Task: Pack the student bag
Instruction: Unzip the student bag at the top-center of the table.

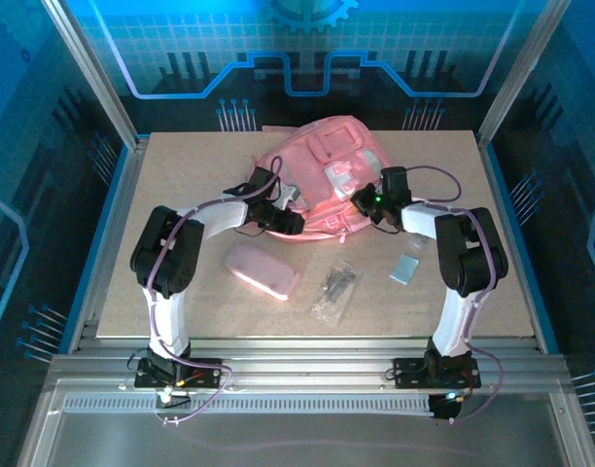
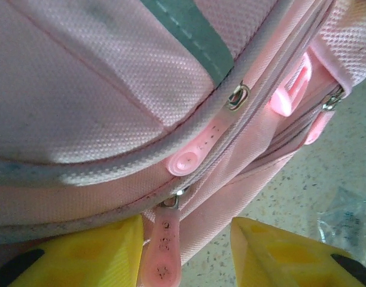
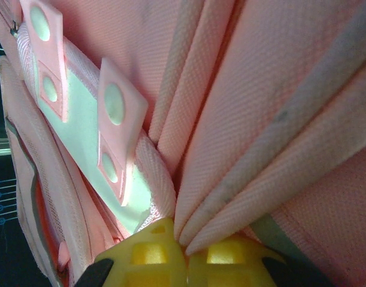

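Here: student bag (image 1: 322, 175), tabletop (image 1: 181, 185), blue walls (image 1: 45, 117).

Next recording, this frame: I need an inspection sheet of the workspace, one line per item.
Surface: brown board table, flat and speckled.
Job's things: student bag lying at the far middle of the table.
Clutter: pink pencil case, clear plastic packet and small pale flat item lying apart from each other, nearer the arms than the bag.
Grippers: left gripper open, with a zip pull between its fingers; right gripper shut on a fold of the bag's fabric.
Cables: purple cables run along both arms and loop at the bases.
Surroundings: metal frame rails and blue-lit panels.
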You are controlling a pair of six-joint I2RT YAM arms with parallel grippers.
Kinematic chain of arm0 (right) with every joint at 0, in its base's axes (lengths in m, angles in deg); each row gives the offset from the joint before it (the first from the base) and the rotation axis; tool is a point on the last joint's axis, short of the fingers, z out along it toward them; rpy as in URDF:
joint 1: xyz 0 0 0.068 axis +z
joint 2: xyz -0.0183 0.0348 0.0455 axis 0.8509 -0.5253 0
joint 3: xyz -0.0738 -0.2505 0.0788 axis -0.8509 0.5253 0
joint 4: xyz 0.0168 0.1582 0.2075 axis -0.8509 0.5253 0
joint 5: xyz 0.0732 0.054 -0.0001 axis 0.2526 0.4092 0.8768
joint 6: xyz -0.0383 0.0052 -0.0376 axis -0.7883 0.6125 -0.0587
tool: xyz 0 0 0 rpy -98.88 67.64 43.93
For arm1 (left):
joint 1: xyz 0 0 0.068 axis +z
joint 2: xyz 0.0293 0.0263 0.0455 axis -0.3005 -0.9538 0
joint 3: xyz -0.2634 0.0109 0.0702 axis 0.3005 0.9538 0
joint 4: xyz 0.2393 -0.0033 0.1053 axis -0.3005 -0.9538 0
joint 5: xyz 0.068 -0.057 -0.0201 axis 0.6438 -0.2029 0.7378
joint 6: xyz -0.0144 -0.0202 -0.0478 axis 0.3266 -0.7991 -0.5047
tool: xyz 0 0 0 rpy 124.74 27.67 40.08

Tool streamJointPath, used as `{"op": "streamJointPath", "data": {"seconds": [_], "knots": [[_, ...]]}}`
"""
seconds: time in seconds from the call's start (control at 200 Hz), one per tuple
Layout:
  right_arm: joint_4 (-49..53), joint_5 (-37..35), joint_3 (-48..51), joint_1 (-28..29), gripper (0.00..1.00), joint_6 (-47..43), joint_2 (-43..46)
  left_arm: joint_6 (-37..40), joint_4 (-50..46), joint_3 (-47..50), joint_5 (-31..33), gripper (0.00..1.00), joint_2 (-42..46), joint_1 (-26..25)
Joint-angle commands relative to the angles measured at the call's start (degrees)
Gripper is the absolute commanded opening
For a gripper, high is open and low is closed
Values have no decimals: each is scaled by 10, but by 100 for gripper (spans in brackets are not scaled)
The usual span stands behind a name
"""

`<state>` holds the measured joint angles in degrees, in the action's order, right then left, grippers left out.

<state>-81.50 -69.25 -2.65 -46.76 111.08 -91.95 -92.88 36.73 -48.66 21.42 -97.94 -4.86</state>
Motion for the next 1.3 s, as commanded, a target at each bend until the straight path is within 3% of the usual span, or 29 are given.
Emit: {"op": "streamJointPath", "data": {"seconds": [0.0,0.14,0.22,0.35,0.46,0.56,0.64,0.9,1.005,1.101,1.256,1.296], "knots": [[-6,-21,-8,-12,0,-3,-11,37,-64,-20,77,40,-24,-5],[-12,-19,-4,-14,0,2,-12,53,-100,-43,129,33,-40,-15],[-18,-17,-2,-15,0,7,-12,51,-97,-44,144,23,-39,-18],[-19,-14,-1,-16,0,7,-12,38,-83,-42,131,12,-27,-18],[-19,-13,-1,-18,0,7,-12,18,-78,-47,82,0,-16,-10],[-19,-13,1,-20,0,5,-12,0,-76,-52,26,0,-10,7],[-17,-16,2,-22,0,2,-9,3,-85,-53,18,0,-5,20],[19,-43,3,-43,0,-24,16,39,-160,-43,169,0,17,59],[32,-48,-4,-50,0,-37,21,17,-165,-48,189,0,30,76],[38,-45,-19,-50,0,-51,18,-13,-163,-54,149,0,49,81],[63,-16,-49,-47,0,-71,33,-56,-146,-75,-11,0,78,49],[74,-10,-50,-46,10,-75,48,-67,-135,-81,-31,0,84,30]]}}
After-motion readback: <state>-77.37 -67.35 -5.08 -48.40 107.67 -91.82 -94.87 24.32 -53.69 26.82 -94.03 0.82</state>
